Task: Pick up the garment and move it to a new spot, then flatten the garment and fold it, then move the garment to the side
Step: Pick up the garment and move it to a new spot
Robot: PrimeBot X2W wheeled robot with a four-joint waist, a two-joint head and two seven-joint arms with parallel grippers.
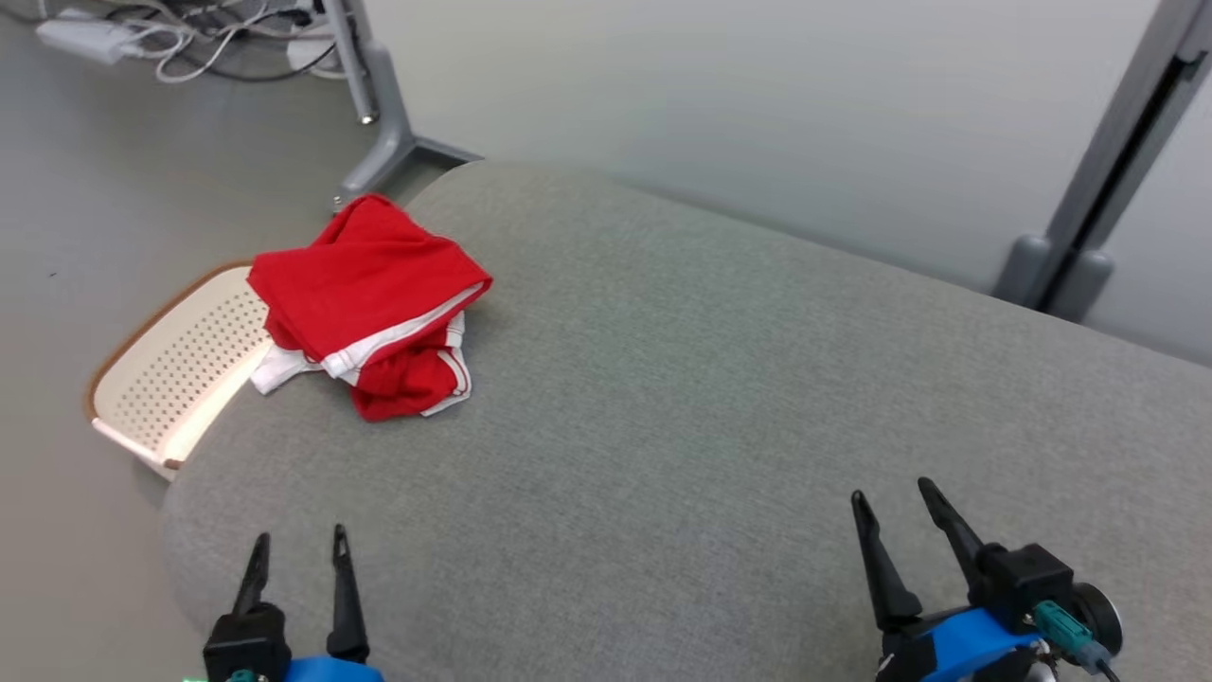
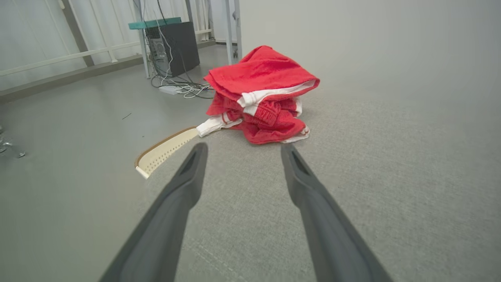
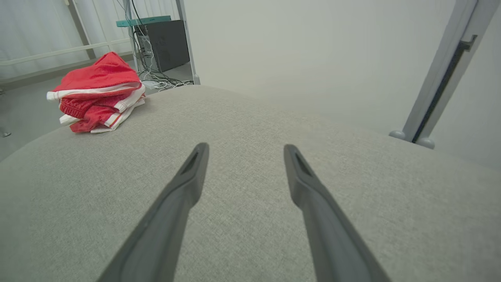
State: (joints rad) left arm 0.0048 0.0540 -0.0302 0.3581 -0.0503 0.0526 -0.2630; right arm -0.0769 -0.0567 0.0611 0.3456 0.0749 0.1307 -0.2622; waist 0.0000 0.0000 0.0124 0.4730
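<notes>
nearest to me, the left gripper (image 1: pixel 300 533) is sitting at the lower left of the head view, its two dark fingers standing apart, jaws open over the grey cushion (image 1: pixel 663 417). the right gripper (image 1: pixel 891 488) is sitting at the lower right, fingers likewise spread wide and pointing away from me. neither one is touching the fabric; both are hovering well above it.

moving outward, the cushion's woven top is stretching away from both grippers, bare across its middle and right side.

further out, the garment (image 1: pixel 369 294) is lying in a crumpled heap near the cushion's far left edge. it is red with white trim, bunched into several layers, with a white piece poking out on its left. it is lying straight ahead of the left gripper, some way off, and well apart from the right gripper, which is seeing it far to its left.

just beside the heap, a cream perforated basket (image 1: pixel 175 365) with a brown rim is peeking out from under the cushion's edge, resting on the grey floor (image 1: pixel 85 189).

beyond that, loose cables (image 1: pixel 189 43) are trailing around a grey stand leg (image 1: pixel 374 123), a dark box (image 2: pixel 178 47) is standing behind them, and a grey post (image 1: pixel 1108 170) is rising against the pale wall at the far right.
</notes>
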